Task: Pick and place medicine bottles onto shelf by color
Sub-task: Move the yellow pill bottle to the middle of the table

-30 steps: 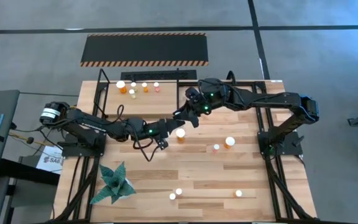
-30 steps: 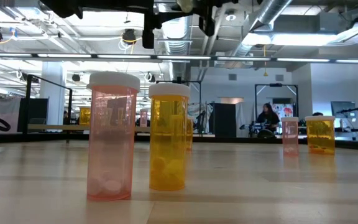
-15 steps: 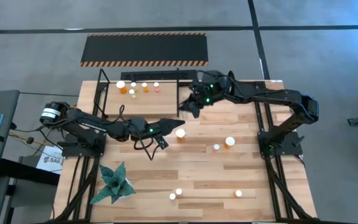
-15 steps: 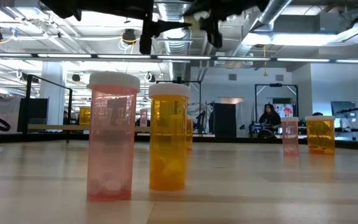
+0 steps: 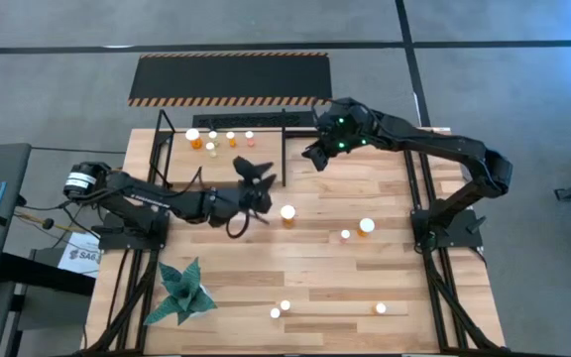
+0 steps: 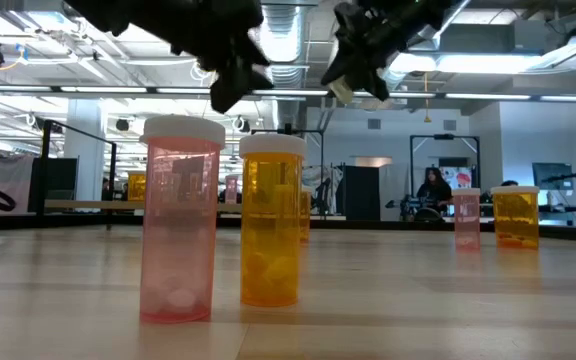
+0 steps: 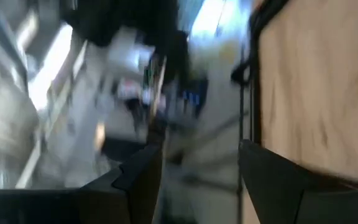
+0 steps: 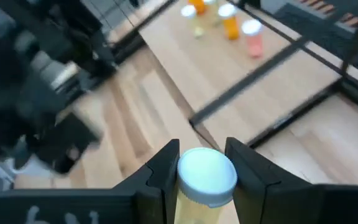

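My right gripper (image 5: 315,157) is shut on a pale yellow medicine bottle with a white cap (image 8: 207,176). It hangs high above the table's far middle, by the shelf's right rail. The shelf (image 5: 181,164), a wooden board in a black frame, stands at the far left and carries several bottles (image 5: 212,139). My left gripper (image 5: 256,175) hovers open over the shelf's near right corner, nothing between its fingers (image 7: 143,180). An orange bottle (image 5: 287,212) stands on its base at mid-table. A pink one (image 6: 178,220) and an orange one (image 6: 271,220) stand near the front edge. My right gripper pinches the bottle between its two fingers (image 8: 166,168) at the cap end (image 8: 207,186). The white cap shows between the fingertips, with the pale yellow body (image 8: 190,210) running back between them. The fingers slant down toward the shelf. The bottle is lifted clear of the table.
Two more bottles (image 5: 365,227) stand right of centre and another (image 5: 381,308) near the front right. A green paper plant (image 5: 184,290) lies at the near left. A black panel with hazard-striped edges (image 5: 231,77) lies on the floor beyond the table.
My right gripper has carried the bottle from mid-table toward the far edge and a little to the right, tipping further downward. My left gripper has drawn away from it, rolled about its own line and swung toward the shelf.
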Available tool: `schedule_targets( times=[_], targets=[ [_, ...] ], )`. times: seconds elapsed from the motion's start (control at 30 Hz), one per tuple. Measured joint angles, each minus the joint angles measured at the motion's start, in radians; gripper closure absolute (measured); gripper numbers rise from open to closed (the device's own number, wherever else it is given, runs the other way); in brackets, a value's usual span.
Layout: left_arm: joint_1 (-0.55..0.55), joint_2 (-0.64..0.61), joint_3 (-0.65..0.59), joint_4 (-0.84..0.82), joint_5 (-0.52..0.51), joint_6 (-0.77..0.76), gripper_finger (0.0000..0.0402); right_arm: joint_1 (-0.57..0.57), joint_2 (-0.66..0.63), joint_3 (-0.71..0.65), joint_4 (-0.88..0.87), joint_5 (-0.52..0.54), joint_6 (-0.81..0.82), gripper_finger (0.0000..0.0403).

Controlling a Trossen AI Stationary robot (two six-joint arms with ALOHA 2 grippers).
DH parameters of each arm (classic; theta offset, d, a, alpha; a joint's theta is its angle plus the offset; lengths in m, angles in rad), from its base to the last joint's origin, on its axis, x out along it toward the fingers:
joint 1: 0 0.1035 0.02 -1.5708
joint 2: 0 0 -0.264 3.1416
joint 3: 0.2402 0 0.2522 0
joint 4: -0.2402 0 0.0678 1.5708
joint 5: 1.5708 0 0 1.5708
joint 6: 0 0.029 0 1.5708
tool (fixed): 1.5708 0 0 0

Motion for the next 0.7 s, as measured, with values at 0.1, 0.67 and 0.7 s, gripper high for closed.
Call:
schedule_targets(
  times=[0.1,0.67,0.7],
  targets=[
    [0.038,-0.001,0.0,-0.13,-0.046,-0.167,0.02,-0.006,-0.028,0.0,-0.039,-0.001,-0.005,0.0272],
    [0.222,0.0,0.0,-0.293,1.019,-0.818,0.02,0.197,-0.306,-0.146,-0.181,0.497,-0.04,0.0272],
    [0.218,0.0,0.0,-0.273,1.046,-0.838,0.02,0.22,-0.306,-0.179,-0.174,0.539,-0.038,0.0272]
  ],
)
